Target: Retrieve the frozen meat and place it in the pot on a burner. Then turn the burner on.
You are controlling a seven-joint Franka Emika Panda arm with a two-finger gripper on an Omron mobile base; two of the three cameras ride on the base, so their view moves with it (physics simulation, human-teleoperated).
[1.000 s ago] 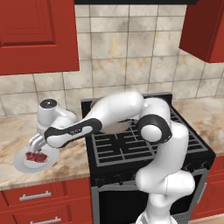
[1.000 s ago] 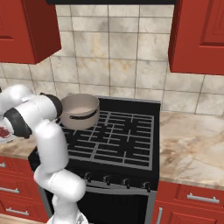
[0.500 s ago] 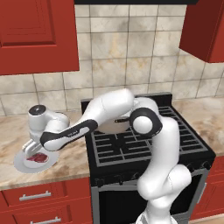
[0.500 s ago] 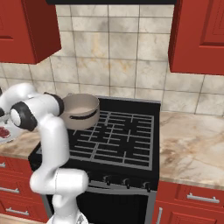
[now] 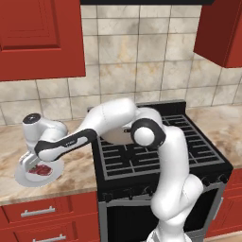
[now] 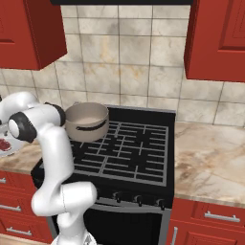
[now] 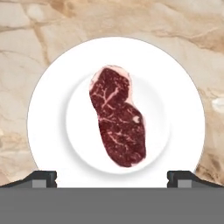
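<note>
Since a sec ago the arm has swung further left and dropped lower, so the gripper (image 5: 37, 158) now hangs right over the white plate (image 5: 21, 176) on the desk (image 5: 71, 182); plate, pot and stove haven't shifted.

Frozen meat (image 5: 40, 170) lies flat in the plate's shallow centre, left of the stove (image 5: 156, 156), well apart from the pot (image 6: 86, 120). In hand view the slab (image 7: 117, 121) runs lengthwise up the frame w/ the two finger tips (image 7: 43, 178) at the bottom corners, spread wide, nothing between them: jaws fully released, not touching meat or plate.

Handling, my guess: frozen, so stiff, won't sag when lifted; light. Prob slick w/ frost, and thin, so little edge height to bite on. Best hold looks like across the narrow waist mid-slab, pinching the two long sides, tips going nearly down to the plate. Risks: tips hit the plate, or the slab skids on the glaze; the plate could slide too.

Views, left to right: left base view gives arm reach, plate's spot on the desk near the front edge, and the hand's height over it, but the arm covers most of the pot. Right base view gives the pot clearly, on the rear-left burner (image 6: 103, 131), inside pale and empty, w/ just a sliver of plate at frame edge. Hand view alone shows the marbling, the slab's outline and its lie relative to the jaws.
</note>
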